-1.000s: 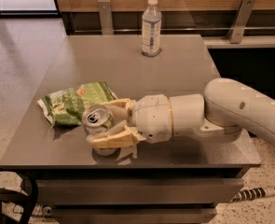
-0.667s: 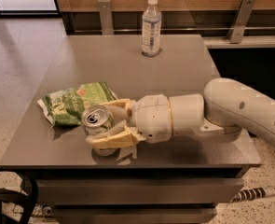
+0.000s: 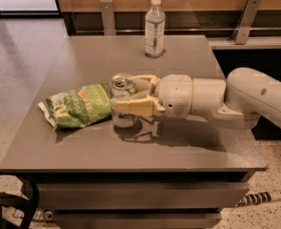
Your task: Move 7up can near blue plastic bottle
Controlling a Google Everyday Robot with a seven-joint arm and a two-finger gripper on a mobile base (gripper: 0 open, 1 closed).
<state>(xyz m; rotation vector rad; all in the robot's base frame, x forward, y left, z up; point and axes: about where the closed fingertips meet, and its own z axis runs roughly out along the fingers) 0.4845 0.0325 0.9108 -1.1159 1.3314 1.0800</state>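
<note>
The 7up can, silver with a pull-tab top, stands upright between the tan fingers of my gripper, which is shut on it. The arm reaches in from the right, over the middle of the grey table. The can sits right beside the green snack bag. The blue plastic bottle, clear with a white cap and a pale label, stands upright near the table's far edge, well beyond the can and slightly to its right.
The green snack bag lies at the table's left, touching or almost touching the can. A wooden wall with metal rail posts runs behind the table. A dark chair part shows at the bottom left.
My gripper, shut on the can, has carried it away from the front edge, to the right and toward the bottle. The snack bag and the bottle have not moved.
</note>
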